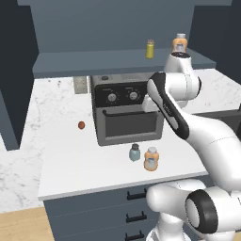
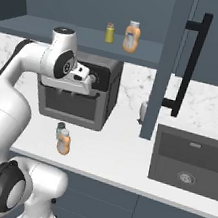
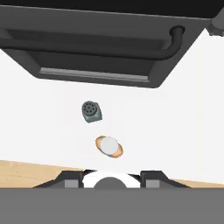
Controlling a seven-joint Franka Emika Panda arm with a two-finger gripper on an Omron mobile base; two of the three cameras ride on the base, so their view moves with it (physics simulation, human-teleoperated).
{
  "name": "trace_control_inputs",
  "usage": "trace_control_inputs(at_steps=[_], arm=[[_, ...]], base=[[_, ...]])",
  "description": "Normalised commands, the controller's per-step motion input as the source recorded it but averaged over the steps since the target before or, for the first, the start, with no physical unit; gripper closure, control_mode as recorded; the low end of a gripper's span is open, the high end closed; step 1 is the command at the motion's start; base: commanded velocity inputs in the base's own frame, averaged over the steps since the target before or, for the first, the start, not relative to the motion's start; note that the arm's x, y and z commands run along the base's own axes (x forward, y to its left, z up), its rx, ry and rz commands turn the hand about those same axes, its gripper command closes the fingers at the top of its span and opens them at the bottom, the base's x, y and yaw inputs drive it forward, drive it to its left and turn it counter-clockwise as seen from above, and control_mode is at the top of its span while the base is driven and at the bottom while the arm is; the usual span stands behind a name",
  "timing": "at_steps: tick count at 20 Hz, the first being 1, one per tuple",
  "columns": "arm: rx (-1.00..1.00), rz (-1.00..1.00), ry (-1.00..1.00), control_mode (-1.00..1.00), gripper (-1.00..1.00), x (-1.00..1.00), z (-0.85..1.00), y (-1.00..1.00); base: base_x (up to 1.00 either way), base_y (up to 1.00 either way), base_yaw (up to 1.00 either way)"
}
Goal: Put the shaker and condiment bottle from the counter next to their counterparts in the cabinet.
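On the white grey-veined marble desk [image 1: 61,141], close to its front edge and just ahead of the black toaster oven [image 1: 128,113], stand the two things to be moved: one small pale blue-grey shaker with a darker grey perforated cap [image 1: 135,152], and just beside it on the right one orange condiment bottle with a pale cap and whitish label [image 1: 151,159]; from above they sit near each other but apart. Further left on the desk lies one small reddish-brown round thing [image 1: 81,125], too small to name. Up on the long open shelf of the dark blue-grey wall cabinet [image 1: 70,63] wait the counterparts, one yellow-green shaker with a darker cap [image 1: 149,49] and, to its right, one orange pale-capped bottle [image 1: 179,44], both toward the shelf's right end. The white arm's hand [image 2: 83,81] hangs above the pair in front of the oven door, looking straight down on them; whether its fingers are spread or pressed together cannot be told, and nothing shows between them. Both containers look light, rigid and smooth-sided, so likely a little slippery and easy to tip; the shaker seems best pinched across its body just below the cap, the taller bottle across the middle of its labelled body, each kept upright.
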Motion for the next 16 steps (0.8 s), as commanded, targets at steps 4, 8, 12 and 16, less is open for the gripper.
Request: trace_control_inputs(at_steps=[4,8,12,16], arm=[[0.00,0.00,-0.09,-1.00,-1.00,-0.23,-0.08,0.00],[0.00,0.00,-0.25,-1.00,-1.00,-0.96,-0.84,-0.06],[0.06,0.05,-0.33,-1.00,-1.00,-0.99,-0.98,-0.10],[0.07,0.17,-0.38,-1.00,-1.00,-0.60,-0.97,-0.04]], base=[[0.00,0.00,0.00],[0.00,0.00,0.00],[0.00,0.00,0.00],[0.00,0.00,0.00]])
